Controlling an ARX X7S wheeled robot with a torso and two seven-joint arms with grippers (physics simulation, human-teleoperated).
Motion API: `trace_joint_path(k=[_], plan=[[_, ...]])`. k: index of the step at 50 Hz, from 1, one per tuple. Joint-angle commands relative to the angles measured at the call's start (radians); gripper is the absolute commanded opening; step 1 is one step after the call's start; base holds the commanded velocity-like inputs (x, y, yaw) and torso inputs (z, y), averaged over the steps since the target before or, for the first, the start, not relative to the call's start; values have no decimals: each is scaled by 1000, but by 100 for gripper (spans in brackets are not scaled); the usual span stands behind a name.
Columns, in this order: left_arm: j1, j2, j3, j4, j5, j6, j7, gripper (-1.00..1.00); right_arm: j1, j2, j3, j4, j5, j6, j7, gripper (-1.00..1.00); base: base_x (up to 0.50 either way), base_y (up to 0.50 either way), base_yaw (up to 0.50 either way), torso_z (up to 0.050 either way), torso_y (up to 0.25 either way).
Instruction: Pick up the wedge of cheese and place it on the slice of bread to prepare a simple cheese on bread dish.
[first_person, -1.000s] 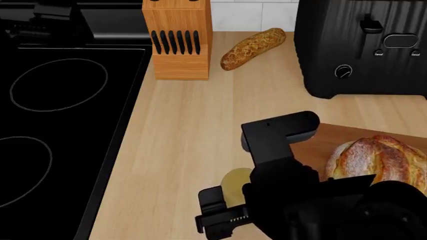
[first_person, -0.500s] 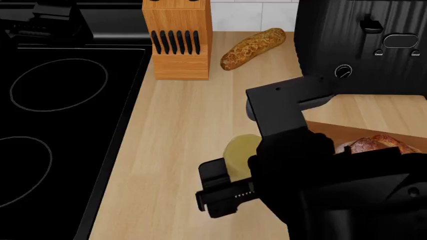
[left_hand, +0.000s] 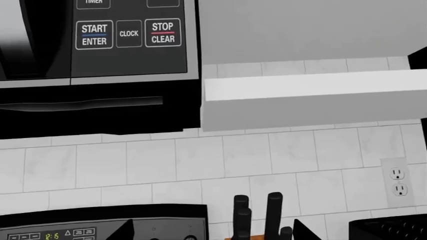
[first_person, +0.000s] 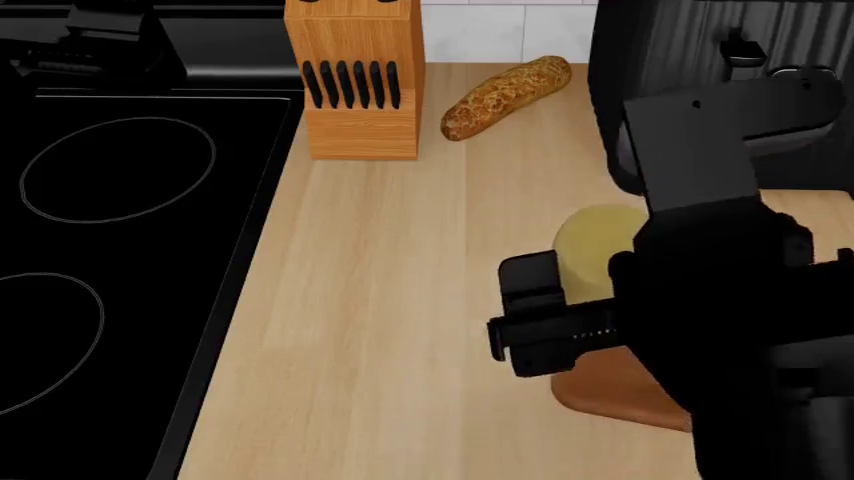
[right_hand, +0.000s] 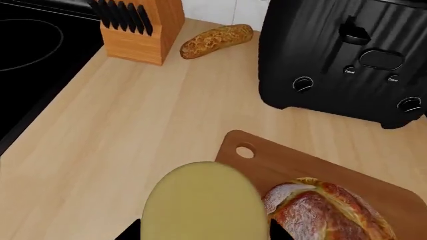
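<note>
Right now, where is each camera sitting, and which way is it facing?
Head view: on the head, facing down at the counter; right arm and right gripper holding the cheese.
Left wrist view: on the raised left arm, facing the tiled wall and microwave; gripper fingertips visible at the bottom edge.
Right wrist view: above the cheese and bread.
Shared: knife block.

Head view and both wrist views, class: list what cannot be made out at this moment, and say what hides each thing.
1. Round loaf: hidden in the head view behind the right arm; cut by the right wrist view's edge.
2. Right gripper: its hold on the cheese is masked by the cheese and arm.
3. Cutting board: only a corner shows in the head view.
4. Left gripper: all but its fingertips out of every view.
</note>
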Motion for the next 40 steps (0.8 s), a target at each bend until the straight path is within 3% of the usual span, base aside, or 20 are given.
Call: trace_joint_path(k=[1,11,31,40], plan=[[-1,-3,5,-2,-1,1,-2,100,43,84,4,-28,94,-8,93,-100,0,0,0,0,0],[-3,-4,6,-1,-4,0,-6,100,85,160,-11,-21,192,-39,176,-100,0,0,0,0,0],[-4,-8,9,-3,-10,2,-10,100,75,173,-14,-35,175,-51,150,-100,0,0,0,0,0],[-2,-7,2,-2,-18,2,-14,100,116,195,-17,40,70,-4,100,-100,0,0,0,0,0]])
